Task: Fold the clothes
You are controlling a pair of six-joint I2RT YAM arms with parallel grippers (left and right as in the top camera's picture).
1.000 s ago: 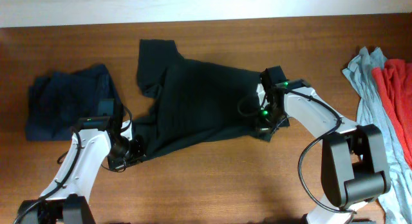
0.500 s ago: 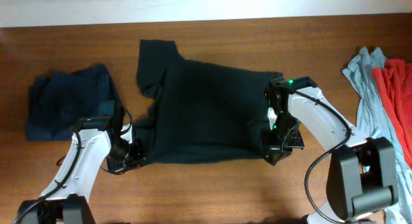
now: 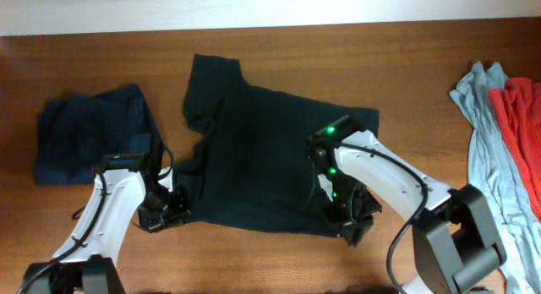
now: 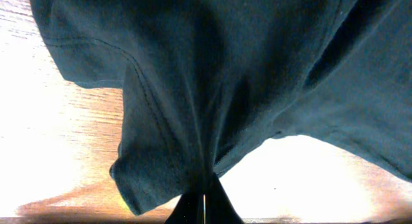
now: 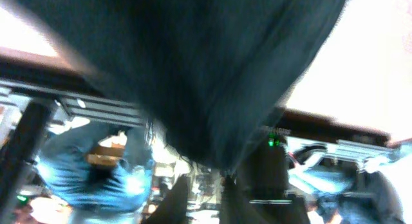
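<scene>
Centrally on the wooden table [image 3: 279, 264], the black T-shirt [image 3: 262, 150] is spread largely flat, with one sleeve extended toward the far edge and creases along its left side. No item is held inside any other; all garments lie directly on the tabletop.

The left gripper [image 3: 162, 213] is positioned at the near-left corner of the black T-shirt. In the left wrist view, the black T-shirt [image 4: 225, 76] is seen gathered into a fold that narrows down into the left gripper [image 4: 205, 201], whose fingers are closed tightly on that fold with no gap visible between them. A stitched hem runs along the pinched corner, and bright table [image 4: 58, 140] is exposed on either side of it.

The right gripper [image 3: 347, 222] is positioned at the near-right corner of the same garment, the arm lying across the fabric. The right wrist view is heavily blurred; the black T-shirt [image 5: 199, 69] is seen hanging from above and tapering to a point at the right gripper [image 5: 209, 185], which is slightly open.

A folded navy garment [image 3: 89, 142] lies well apart at the left. A pale grey-blue garment [image 3: 480, 133] lies at the right edge, with a red garment [image 3: 517, 125] touching it.
</scene>
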